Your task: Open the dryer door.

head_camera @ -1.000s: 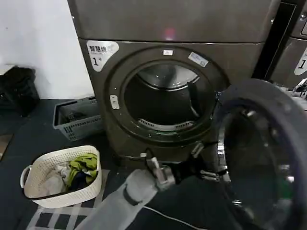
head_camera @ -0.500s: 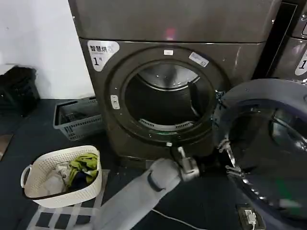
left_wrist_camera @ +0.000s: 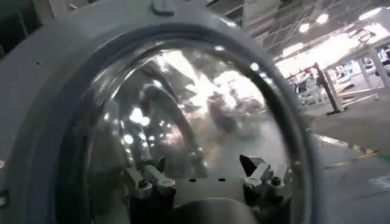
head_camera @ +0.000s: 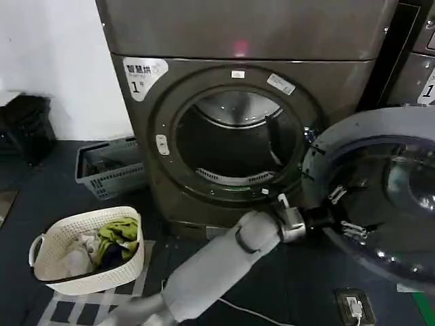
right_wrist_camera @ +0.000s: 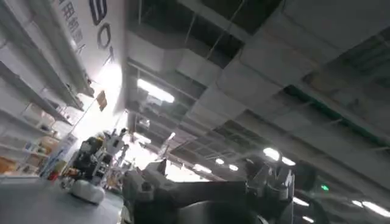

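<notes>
The dryer door (head_camera: 338, 139) hangs swung out to the right of the machine. Its pale grey inner rim and dark glass face me, and the round drum opening (head_camera: 234, 146) lies uncovered. My left arm reaches across the front of the dryer. Its left gripper (head_camera: 345, 212) is open, both fingers spread right up against the door's inner glass with nothing between them. In the left wrist view the domed glass (left_wrist_camera: 201, 103) and grey rim (left_wrist_camera: 55, 91) loom just beyond the left gripper (left_wrist_camera: 204, 176). The right gripper (right_wrist_camera: 207, 182) points up at the ceiling, open and holding nothing.
A white laundry basket (head_camera: 51, 275) with clothes stands on the floor at the front left. A grey crate (head_camera: 109, 166) sits beside the dryer. A neighbouring machine (head_camera: 414, 75) stands behind the open door. A floor socket (head_camera: 353, 305) and cable lie near the front.
The door has swung farther out and to the right. My left arm has stretched rightward with it, the gripper staying at the door's inner side.
</notes>
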Available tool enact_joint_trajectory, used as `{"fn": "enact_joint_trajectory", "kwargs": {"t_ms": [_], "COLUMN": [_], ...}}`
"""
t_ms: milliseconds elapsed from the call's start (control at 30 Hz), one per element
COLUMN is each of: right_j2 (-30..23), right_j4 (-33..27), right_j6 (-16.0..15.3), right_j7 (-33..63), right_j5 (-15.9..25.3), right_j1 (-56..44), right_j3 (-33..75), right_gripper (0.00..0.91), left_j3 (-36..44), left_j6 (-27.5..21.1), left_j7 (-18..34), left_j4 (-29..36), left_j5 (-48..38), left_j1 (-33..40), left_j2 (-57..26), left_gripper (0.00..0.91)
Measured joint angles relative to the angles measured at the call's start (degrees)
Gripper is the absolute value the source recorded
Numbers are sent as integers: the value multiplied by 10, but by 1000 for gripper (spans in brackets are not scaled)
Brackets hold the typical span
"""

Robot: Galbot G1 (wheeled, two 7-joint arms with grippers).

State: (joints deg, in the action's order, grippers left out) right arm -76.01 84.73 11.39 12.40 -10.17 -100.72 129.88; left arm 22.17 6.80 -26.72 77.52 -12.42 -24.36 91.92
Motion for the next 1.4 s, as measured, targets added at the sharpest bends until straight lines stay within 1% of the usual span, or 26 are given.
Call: {"fn": "enact_joint_trajectory", "kwargs": {"t_ms": [233,433,567,667,767,933,1067,1400], "right_j2": [0,7,14,22,28,34,38,39], "right_j4": [-9,-17,-22,-27,-31,-33,-30,-16], "right_j6": [9,9,-4,-11,-18,-29,-31,-33], "right_j7": [0,-1,-1,-4,-12,-16,-18,-23], "right_j5": [0,-1,-5,-24,-36,-37,-37,-41], "right_j1": [-7,-9,-9,-9,-10,-6,-1,16], "right_j3": [4,5,2,-1,-6,-14,-20,-42], "right_gripper": [907,907,907,907,907,907,907,907], "left_j3": [3,3,5,2,-8,-26,-46,-142], "left_j6": [0,-2,-9,-14,-19,-22,-22,-15], "left_j7": [0,-1,0,-1,-2,-4,-5,-7], "left_j4": [-16,-4,17,48,88,169,223,349], "left_j5": [0,0,-4,-4,-8,-12,-12,-13], "left_j1": [9,-2,-17,-38,-59,-99,-129,-227], "left_j2": [3,3,3,-5,-41,-105,-158,-303], "left_gripper": [907,907,907,907,907,907,907,907]}}
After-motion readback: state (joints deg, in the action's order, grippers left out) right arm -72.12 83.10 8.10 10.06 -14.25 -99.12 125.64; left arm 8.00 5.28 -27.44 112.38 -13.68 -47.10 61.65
